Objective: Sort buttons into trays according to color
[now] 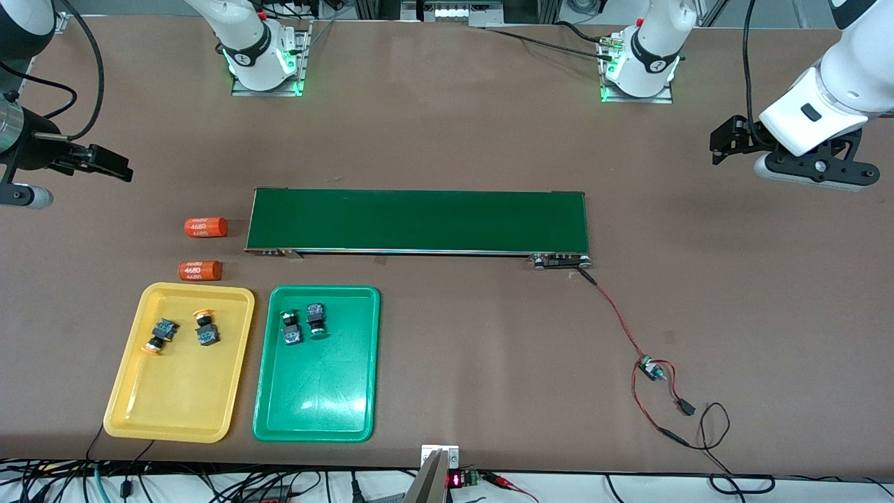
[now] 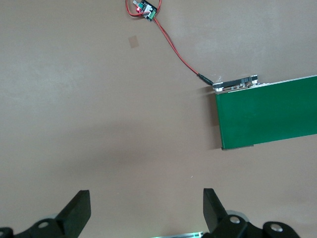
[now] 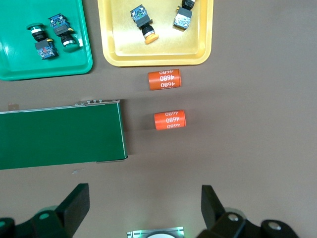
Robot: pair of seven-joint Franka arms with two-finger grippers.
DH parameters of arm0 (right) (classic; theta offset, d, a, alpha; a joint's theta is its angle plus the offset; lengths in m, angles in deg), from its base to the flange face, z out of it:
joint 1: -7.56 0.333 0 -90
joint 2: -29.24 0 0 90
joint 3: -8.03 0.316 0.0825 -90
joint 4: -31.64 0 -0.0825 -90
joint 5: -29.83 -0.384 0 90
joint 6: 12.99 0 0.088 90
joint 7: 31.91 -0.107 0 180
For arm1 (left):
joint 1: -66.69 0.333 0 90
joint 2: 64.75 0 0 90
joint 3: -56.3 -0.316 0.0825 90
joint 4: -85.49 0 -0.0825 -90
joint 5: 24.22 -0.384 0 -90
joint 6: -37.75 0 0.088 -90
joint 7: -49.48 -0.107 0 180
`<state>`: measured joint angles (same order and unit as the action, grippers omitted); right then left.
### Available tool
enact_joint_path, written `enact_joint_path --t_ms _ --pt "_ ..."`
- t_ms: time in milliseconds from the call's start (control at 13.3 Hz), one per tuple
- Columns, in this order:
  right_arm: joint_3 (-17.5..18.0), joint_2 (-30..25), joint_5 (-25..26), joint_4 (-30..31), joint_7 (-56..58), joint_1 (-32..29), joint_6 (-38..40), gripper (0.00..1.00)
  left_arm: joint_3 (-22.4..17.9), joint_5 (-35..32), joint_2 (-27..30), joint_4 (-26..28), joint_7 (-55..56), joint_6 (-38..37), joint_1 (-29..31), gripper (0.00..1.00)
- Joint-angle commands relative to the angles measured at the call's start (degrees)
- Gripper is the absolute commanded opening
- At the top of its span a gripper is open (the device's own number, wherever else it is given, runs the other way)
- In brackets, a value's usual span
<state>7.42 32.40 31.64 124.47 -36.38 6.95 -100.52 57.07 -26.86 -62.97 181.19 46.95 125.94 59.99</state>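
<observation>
Over the desk (image 1: 447, 140) at the right arm's end, the right gripper (image 1: 105, 162) hangs in the air w/ nothing in it; the right wrist view shows its fingers (image 3: 74, 203) spread wide apart above bare desk near the end of the belt. Two orange cylinders marked "4680" lie on their sides just off that belt end, one (image 1: 206, 228) beside the belt, the other (image 1: 200, 270) nearer the front camera & close to the yellow tray's rim. Yellow tray (image 1: 133, 412) sits on the desk toward the right arm's end, nearer the front camera than the belt; both yellow buttons rest in its upper part, apart from each other: one (image 1: 160, 334) tipped on its side, cap toward the camera, the other (image 1: 205, 328) w/ cap pointing toward the belt. Green tray (image 1: 314, 419) lies just beside the yellow one, long sides parallel, not touching; two green buttons (image 1: 290, 327) (image 1: 316, 320) sit close together in its upper part. Long dark-green belt (image 1: 419, 220) runs across mid-desk. Red wires run from its end by the left arm to a small circuit board (image 1: 651, 368). Left gripper (image 1: 726, 140) hovers over bare desk at the left arm's end, empty, fingers (image 2: 79, 210) wide apart per the left wrist view. Both arms wait.
</observation>
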Motion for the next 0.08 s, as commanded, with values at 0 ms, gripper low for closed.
enact_joint_path --t_ms 0 --pt "-0.01 -0.09 -0.76 -0.37 0.52 -0.01 -0.28 1.00 -0.16 0.97 -0.72 -1.84 0.16 -1.27 0.03 1.00"
